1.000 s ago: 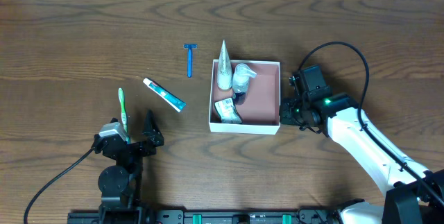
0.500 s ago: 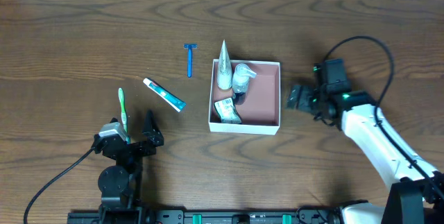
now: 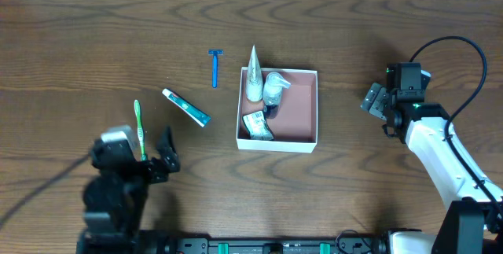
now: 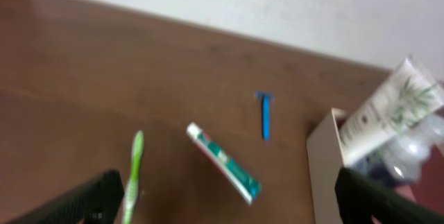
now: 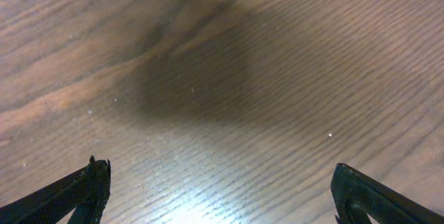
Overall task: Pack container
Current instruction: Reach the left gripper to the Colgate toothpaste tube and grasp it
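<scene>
The container, a white-walled square box with a pinkish inside, sits at the table's middle. It holds a white tube, a clear bottle and a small packet. To its left on the table lie a blue razor, a toothpaste tube and a green toothbrush. My left gripper is open near the toothbrush's near end. The left wrist view shows the toothbrush, toothpaste, razor and container wall ahead of the left gripper. My right gripper is open and empty, right of the container.
In the right wrist view the right gripper hangs over bare wood grain. A black cable loops above the right arm. The table's far edge runs along the top of the overhead view.
My right gripper was at the container's right wall; it has opened and drawn back to the right and slightly away. The left arm has shifted a little to the left and shows blurred.
</scene>
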`<act>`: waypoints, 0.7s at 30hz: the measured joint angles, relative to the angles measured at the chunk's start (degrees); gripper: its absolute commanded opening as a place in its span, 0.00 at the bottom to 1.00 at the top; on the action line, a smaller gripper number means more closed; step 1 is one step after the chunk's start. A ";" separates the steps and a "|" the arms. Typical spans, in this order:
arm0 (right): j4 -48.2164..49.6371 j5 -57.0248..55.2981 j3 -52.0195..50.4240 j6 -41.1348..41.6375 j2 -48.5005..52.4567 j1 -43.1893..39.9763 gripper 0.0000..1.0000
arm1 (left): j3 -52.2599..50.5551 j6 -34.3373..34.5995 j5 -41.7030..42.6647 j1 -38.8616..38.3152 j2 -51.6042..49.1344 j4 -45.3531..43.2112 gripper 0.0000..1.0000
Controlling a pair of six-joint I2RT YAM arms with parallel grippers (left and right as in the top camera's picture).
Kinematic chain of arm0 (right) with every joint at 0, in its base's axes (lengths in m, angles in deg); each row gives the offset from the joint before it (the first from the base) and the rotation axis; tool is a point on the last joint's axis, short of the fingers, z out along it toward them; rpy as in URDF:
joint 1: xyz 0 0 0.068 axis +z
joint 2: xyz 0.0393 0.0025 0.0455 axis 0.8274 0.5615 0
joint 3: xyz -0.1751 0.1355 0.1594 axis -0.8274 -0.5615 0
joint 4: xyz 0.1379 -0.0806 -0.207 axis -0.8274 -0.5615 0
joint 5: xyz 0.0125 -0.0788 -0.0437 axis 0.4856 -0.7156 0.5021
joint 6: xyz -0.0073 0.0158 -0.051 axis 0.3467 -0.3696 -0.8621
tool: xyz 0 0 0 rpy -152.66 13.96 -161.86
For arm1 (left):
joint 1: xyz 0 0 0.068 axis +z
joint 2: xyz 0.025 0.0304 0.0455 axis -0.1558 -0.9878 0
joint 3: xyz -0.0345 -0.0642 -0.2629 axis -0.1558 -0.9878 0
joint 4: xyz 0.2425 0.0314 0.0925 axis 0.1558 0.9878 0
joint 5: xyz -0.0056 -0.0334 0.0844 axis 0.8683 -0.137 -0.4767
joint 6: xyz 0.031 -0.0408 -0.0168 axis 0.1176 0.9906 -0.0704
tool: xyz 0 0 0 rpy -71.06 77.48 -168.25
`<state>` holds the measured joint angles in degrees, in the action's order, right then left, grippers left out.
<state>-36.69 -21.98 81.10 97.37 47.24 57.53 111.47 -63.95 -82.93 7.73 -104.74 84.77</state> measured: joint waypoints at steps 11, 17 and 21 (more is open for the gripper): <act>0.00 -0.61 -0.02 0.00 0.00 -0.02 0.99 | 47.69 -0.68 0.48 0.00 -42.71 28.37 0.98; 0.02 -0.61 -0.02 0.02 0.00 -0.02 0.99 | 50.97 -0.66 6.97 0.00 -56.37 30.27 0.98; 0.02 -0.63 -0.02 0.00 0.00 -0.02 0.99 | 50.97 -0.61 8.96 0.00 -64.26 30.12 0.98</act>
<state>-36.67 -22.61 81.07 97.37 47.24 57.51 162.44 -64.56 -73.97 7.73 -169.00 114.89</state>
